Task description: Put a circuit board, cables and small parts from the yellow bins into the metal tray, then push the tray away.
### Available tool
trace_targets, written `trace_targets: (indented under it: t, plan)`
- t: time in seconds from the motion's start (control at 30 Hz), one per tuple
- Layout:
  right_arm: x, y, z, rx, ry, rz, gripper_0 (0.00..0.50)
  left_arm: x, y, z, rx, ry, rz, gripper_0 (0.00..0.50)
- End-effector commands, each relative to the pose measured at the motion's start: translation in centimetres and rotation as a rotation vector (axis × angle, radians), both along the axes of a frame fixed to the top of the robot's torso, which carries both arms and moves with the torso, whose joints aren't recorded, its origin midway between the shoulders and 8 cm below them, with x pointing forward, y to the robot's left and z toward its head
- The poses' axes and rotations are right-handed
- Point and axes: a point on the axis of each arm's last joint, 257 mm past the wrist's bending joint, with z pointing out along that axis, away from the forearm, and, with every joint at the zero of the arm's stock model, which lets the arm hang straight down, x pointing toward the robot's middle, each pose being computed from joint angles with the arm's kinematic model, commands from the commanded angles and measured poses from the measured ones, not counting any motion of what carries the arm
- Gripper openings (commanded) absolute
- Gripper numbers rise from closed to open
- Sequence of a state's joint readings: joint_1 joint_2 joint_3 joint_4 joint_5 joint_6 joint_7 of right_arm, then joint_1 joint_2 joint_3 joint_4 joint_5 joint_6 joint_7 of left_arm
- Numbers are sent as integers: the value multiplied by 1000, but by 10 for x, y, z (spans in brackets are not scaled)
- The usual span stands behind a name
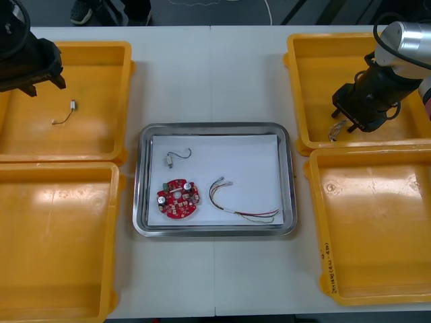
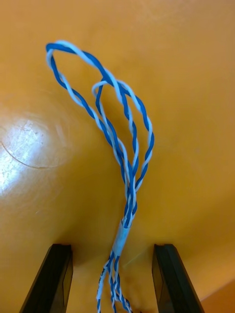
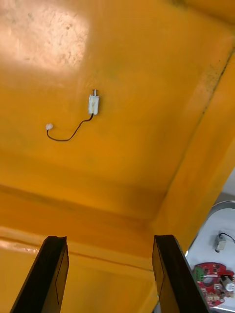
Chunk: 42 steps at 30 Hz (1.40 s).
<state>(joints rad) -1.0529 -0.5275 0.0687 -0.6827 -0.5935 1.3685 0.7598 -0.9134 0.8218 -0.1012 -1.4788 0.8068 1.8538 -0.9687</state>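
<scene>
The metal tray [image 1: 290, 176], white inside, holds a round red circuit board [image 1: 178, 199], a small metal part on a black wire [image 1: 172, 159] and a red and white cable [image 1: 241, 204]. My right gripper [image 1: 345, 121] is low in the far right yellow bin [image 1: 307, 87]. It stands open [image 2: 113, 281] around the taped end of a twisted blue and white cable [image 2: 123, 151], whose loops lie beyond the fingers [image 2: 172, 279]. Over the far left yellow bin [image 1: 101, 134] hangs my left gripper [image 1: 44, 85], open [image 3: 112, 276], apart from a small metal part with a thin wire [image 3: 93, 104].
Two near yellow bins [image 1: 54, 242] [image 1: 377, 229] flank the tray. In the left wrist view the tray's corner with the circuit board [image 3: 212, 283] shows beyond the bin wall [image 3: 196, 161]. Bare table [image 1: 209, 74] lies between the far bins.
</scene>
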Motion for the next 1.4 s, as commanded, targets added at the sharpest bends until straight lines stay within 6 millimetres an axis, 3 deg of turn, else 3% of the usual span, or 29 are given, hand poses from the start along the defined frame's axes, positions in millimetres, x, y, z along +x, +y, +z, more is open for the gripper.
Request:
trace_targets:
  t: [0.03, 0.13, 0.2, 0.23, 0.27, 0.3, 0.4, 0.43, 0.47, 0.53, 0.93, 1.13, 1.4]
  plan:
    - [11, -7, 16, -46, -43, 37, 473, 26, 22, 40, 7, -122, 0, 500]
    - [12, -8, 14, -51, -47, 35, 466, 36, 26, 35, 8, -135, -21, 500]
    - [12, -8, 13, -53, -47, 35, 419, 41, 28, 30, 17, -139, -37, 500]
    - [12, -9, 13, -53, -48, 32, 419, 45, 30, 27, 26, -144, -53, 500]
    - [11, -9, 12, -53, -46, 32, 375, 47, 31, 24, 32, -145, -61, 500]
    - [11, -9, 12, -53, -45, 32, 375, 50, 33, 21, 40, -145, -70, 500]
    - [10, -10, 9, -54, -40, 30, 197, 57, 36, 12, 61, -150, -96, 500]
    - [9, -10, 8, -54, -40, 30, 197, 61, 37, 8, 71, -152, -106, 500]
    - [8, -11, 7, -53, -36, 30, 67, 64, 39, 5, 78, -155, -115, 500]
    - [7, -12, 4, -57, -33, 32, 0, 68, 38, 1, 89, -161, -126, 500]
    - [7, -13, 6, -41, -35, 30, 0, 88, 41, -23, 124, -193, -149, 500]
    - [5, -12, 30, -63, -25, 82, 0, 95, 43, -39, 133, -196, -165, 500]
    - [-3, -7, 62, -154, -38, 310, 0, 105, 40, -53, 124, -166, -153, 500]
